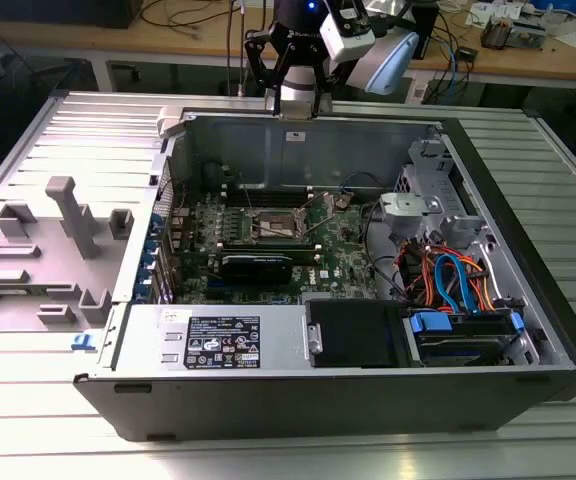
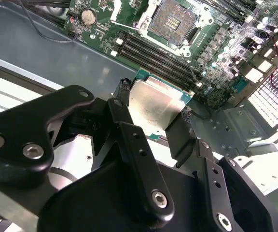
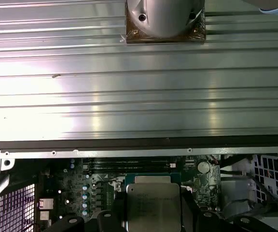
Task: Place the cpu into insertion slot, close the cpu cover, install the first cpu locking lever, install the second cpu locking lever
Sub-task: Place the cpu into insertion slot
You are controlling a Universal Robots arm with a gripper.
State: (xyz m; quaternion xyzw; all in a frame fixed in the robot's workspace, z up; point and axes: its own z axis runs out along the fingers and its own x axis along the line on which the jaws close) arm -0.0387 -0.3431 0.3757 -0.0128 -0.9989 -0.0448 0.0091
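Note:
My gripper (image 2: 153, 113) is shut on the cpu (image 2: 156, 101), a flat square chip with a dull silver top, pinched at two opposite edges by the black fingers (image 2: 121, 108). In the first wrist view the cpu (image 3: 152, 203) hangs above the green board, just inside the case's rear wall. The insertion slot (image 2: 173, 20) lies further along the board, its contact field bare, and it appears again in the exterior view (image 1: 273, 222). Silver metal of the cpu cover (image 2: 123, 9) sits at the slot's edge; how it stands is unclear. In the exterior view the gripper (image 1: 288, 72) is high over the rear wall.
Long black memory slots (image 2: 153, 53) run between the cpu and the slot. The case's rear wall (image 1: 298, 150) rises beside the board. A drive cage and orange and blue cables (image 1: 448, 280) fill the exterior view's right; grey fixtures (image 1: 63, 215) stand on its left.

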